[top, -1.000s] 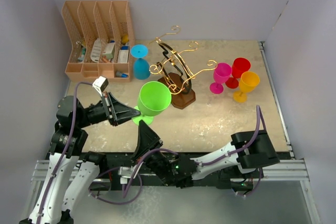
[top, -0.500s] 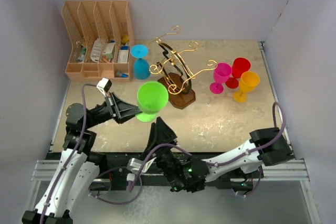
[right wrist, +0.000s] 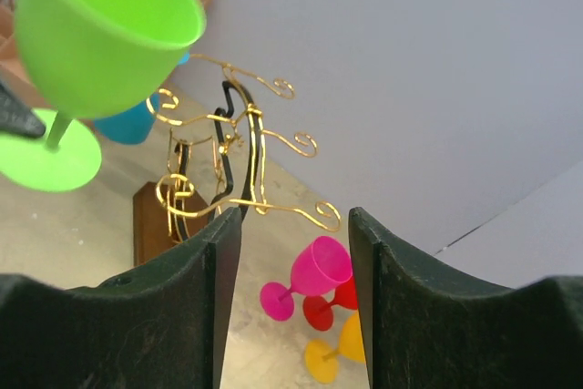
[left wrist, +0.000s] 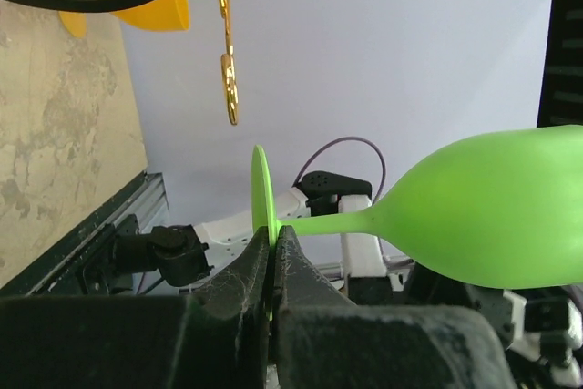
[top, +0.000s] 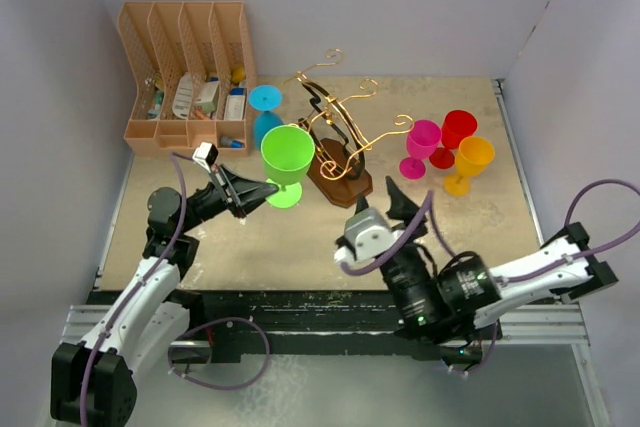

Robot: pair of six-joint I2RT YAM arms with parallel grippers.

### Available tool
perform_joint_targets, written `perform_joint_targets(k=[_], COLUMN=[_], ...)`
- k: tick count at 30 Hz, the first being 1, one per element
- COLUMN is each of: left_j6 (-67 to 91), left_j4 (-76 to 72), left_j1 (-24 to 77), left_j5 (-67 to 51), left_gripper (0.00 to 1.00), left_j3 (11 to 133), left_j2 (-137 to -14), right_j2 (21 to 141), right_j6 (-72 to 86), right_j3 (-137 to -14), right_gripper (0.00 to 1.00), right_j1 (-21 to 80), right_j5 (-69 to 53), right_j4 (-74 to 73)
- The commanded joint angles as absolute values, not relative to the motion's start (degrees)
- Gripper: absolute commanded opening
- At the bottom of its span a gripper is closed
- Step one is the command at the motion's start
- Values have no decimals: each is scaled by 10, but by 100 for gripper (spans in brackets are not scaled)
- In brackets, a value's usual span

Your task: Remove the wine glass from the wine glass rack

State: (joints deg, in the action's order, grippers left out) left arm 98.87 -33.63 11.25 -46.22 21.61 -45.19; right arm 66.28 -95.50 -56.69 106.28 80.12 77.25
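The bench (top: 455,237) has a pale beige top, mottled like stone, and is closed in by plain pale lilac walls at the back and on both sides, with a metal rail (top: 560,325) along the near edge. The green wine glass (top: 287,152) is off the rack and in the air, roughly upright, just left of the wine glass rack (top: 343,179). From above its bowl overlaps the gold scrolls, but the right wrist view shows the 2 apart. The left hand (top: 268,188) is pressed together on the rim of the glass's flat foot, pinching it from the left. The right hand (top: 405,207) is spread with nothing between its fingers, and points toward the rack from the near side. The rack stands on its dark brown base near the middle of the bench. A blue glass (top: 265,99) stands foot up to its left, beside a tan slotted organiser (top: 185,67) in the far left corner. To the right, 3 glasses stand close together: pink (top: 422,142), red (top: 458,129) and orange (top: 474,157).
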Motion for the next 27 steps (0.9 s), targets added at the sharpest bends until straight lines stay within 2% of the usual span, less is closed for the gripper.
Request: perform_joint_targets(k=[1, 3, 5, 6, 7, 10, 14, 19, 22, 27], left_j6=[956, 943, 924, 915, 906, 865, 778, 720, 720, 730], left_j4=[-414, -405, -373, -355, -339, -269, -156, -86, -89, -114], left_j1=[109, 109, 109, 109, 109, 108, 109, 109, 109, 109], left_j5=[-478, -484, -488, -488, -488, -488, -491, -494, -492, -493], left_gripper=[0, 0, 0, 0, 0, 0, 0, 0, 0, 0], left_j3=[204, 199, 199, 200, 202, 218, 263, 297, 293, 277], left_j2=[-442, -431, -413, -402, -387, -361, -343, -347, -353, -362], right_j2=[608, 611, 652, 674, 691, 739, 807, 806, 800, 782], right_j6=[-674, -367, -120, -79, -65, -30, 50, 78, 85, 90], right_j3=[-680, -796, -944, -990, -1020, -1085, -1211, -1239, -1236, -1215], right_gripper=[55, 55, 55, 55, 55, 56, 55, 54, 54, 53], right_j1=[1055, 1015, 901, 831, 779, 742, 647, 592, 588, 588], right_j5=[823, 782, 655, 565, 521, 462, 212, -12, -62, -50], right_j4=[497, 125, -257, -313, -342, -391, -492, -525, -545, -555])
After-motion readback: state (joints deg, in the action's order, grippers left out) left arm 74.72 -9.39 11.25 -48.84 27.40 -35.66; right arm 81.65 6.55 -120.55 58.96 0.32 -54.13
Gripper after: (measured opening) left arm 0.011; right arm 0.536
